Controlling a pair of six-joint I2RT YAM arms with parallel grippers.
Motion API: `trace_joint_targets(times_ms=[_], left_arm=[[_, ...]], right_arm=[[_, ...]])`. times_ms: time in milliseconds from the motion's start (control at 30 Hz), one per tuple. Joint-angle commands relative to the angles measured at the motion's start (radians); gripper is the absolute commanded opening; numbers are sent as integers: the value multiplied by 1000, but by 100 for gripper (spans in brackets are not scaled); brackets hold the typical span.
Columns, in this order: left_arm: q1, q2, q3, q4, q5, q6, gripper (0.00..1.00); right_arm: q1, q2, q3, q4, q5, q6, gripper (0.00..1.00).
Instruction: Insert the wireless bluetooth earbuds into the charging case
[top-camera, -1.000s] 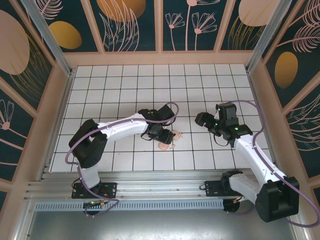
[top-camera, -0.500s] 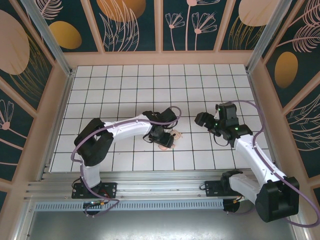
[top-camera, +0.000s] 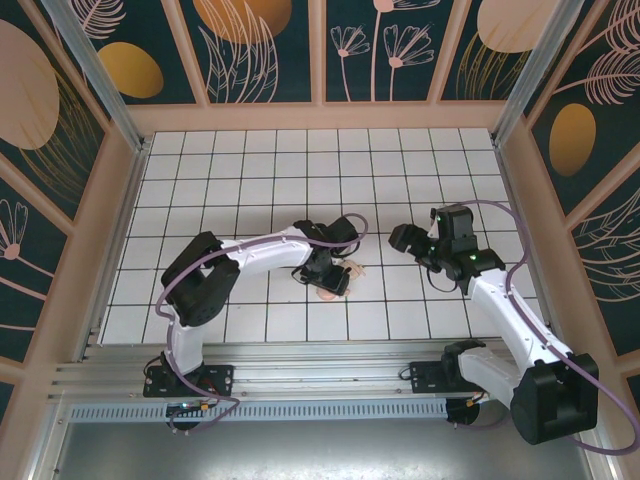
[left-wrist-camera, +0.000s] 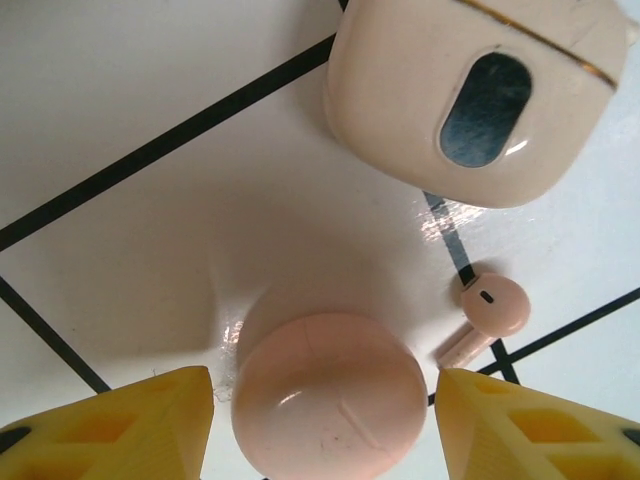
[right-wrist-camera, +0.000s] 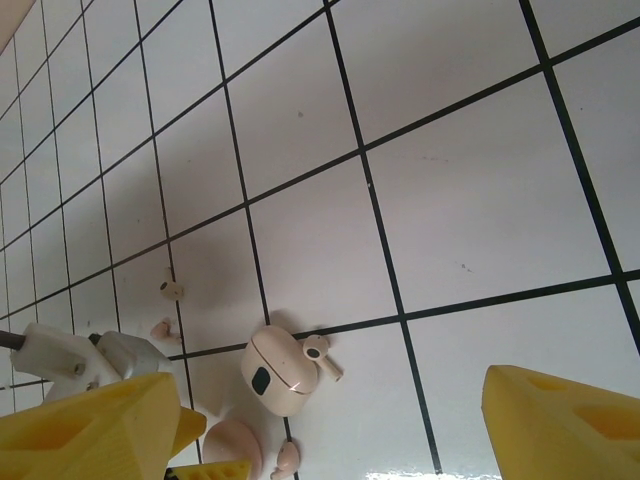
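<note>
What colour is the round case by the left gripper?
The charging case is salmon pink, clearest in the left wrist view.

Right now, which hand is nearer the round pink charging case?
Left. The left hand straddles the charging case, a finger on either side; the right hand hovers open, well off to its right.

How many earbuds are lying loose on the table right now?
2 clear ones: one earbud against the cream case, a second earbud beside the round pink case. Two tiny nubs farther off might be more.
</note>
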Motion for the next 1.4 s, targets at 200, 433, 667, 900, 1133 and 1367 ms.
trace_joint_targets(times_ms=[200,433,667,900,1133,1367], left_arm=[[-5,35,14,-48,5,22,61],[-13,49,-6,-48,-7,28,60],[-21,50,-33,-31,-29,32,49],[-21,23,-29,-18,-101,89,43],[-20,-126,-98,157,-148,266,40],[-20,-378,-300,597,-159,550,42]], right_arm=[[-6,-16,-31,29,-18,7,80],[-5,-16,-32,33,-17,7,80],[-4,-14,-32,40,-29,6,82],[-5,-14,-47,64,-42,-5,82],[-6,-18,-90,237,-157,-25,81],[-17,-3,-59,365,-306,-103,79]])
